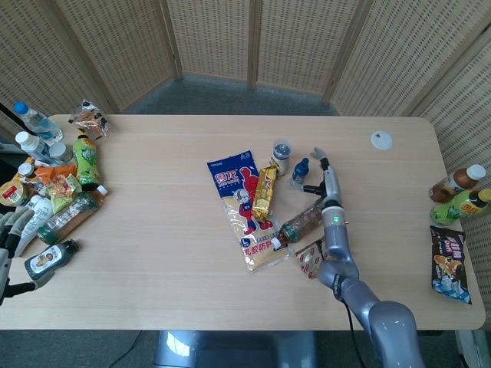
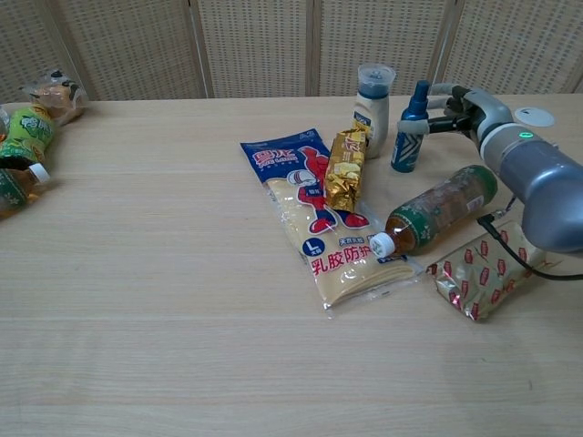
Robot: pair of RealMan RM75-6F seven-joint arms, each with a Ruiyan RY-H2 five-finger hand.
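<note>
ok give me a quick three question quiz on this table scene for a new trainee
1. True or false: the right hand is at the small blue spray bottle.
2. Which thing lies on its side between the spray bottle and the red-patterned foil pack?
A. a white-capped drink bottle
B. a white jar
C. a gold snack bag
3. Fill in: the gold snack bag lies partly on top of the long ____ packet.

Key
1. True: its fingers are open around the bottle.
2. A: the brown drink bottle with a green base and white cap.
3. Blue and red.
</note>
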